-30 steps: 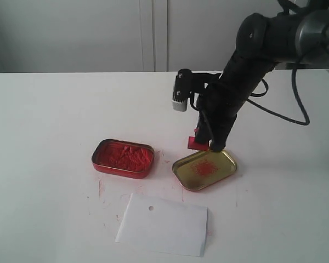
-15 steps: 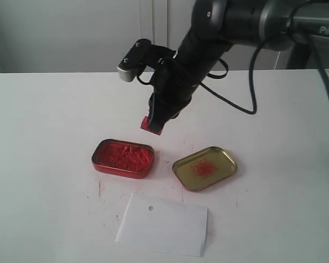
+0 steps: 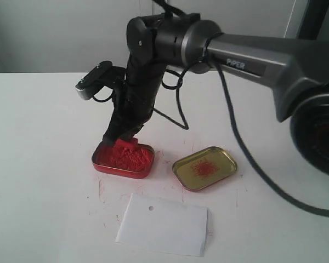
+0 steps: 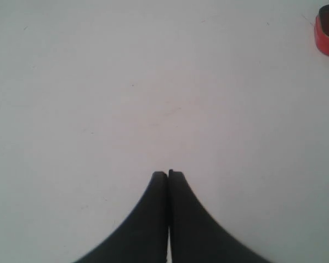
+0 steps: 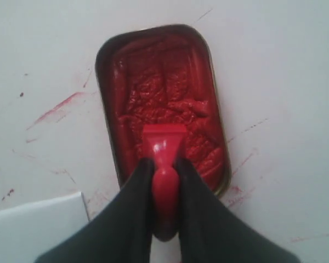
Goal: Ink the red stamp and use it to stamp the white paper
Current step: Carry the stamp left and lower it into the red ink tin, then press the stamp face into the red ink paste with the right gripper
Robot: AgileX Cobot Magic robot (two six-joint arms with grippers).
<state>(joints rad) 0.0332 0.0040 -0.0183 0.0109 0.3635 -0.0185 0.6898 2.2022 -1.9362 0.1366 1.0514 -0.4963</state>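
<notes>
The right arm is reaching across the middle of the exterior view; its gripper (image 5: 163,163) is clamping the red stamp (image 5: 163,136) by the handle between two black fingers (image 5: 131,203); the stamp's square base is pointing down into the red tin (image 3: 116,169) and appears to be pressing on the crumbly red paste near the tin's middle, though actual contact is hard to confirm. The tin is sitting on the white table (image 3: 44,137), and red smears are marking the table around it; the gold lid (image 3: 231,160), stained red in its middle, is lying near the tin on its right, apart from it; the white paper (image 3: 164,224) is lying flat in front of both, nearer the camera, its small hole near the far edge. The left gripper (image 4: 168,175) is hanging over bare table with its fingers pressed together and nothing between them; a corner of the red tin is showing at the edge of that wrist view.
</notes>
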